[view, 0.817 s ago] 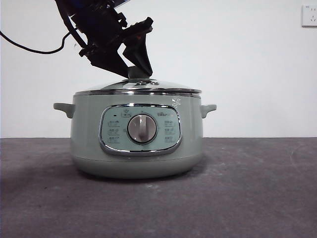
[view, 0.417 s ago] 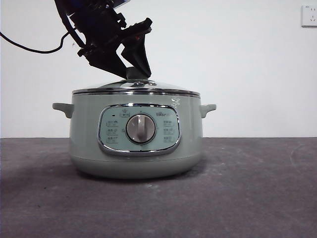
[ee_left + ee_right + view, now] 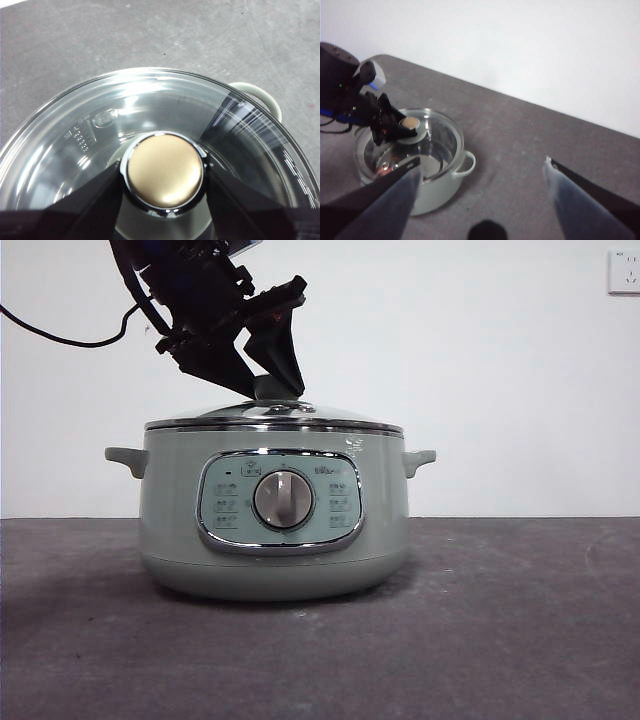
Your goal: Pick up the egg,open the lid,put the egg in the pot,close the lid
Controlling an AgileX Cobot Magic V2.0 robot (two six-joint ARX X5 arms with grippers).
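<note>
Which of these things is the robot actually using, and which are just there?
In use: pot; lid, its knob gripped by the left gripper; egg, seemingly inside the pot.
Just there: wall socket; right gripper, open, waiting.

The pot [image 3: 275, 525] is set on the table [image 3: 500, 630], its panel faced to the front camera. The lid [image 3: 275, 418] is seated on the pot's rim. The left gripper [image 3: 165, 172] is placed over the lid, one jaw at each side of the knob [image 3: 165, 170]. The right gripper [image 3: 480, 190] is held well apart, high above the table.
</note>
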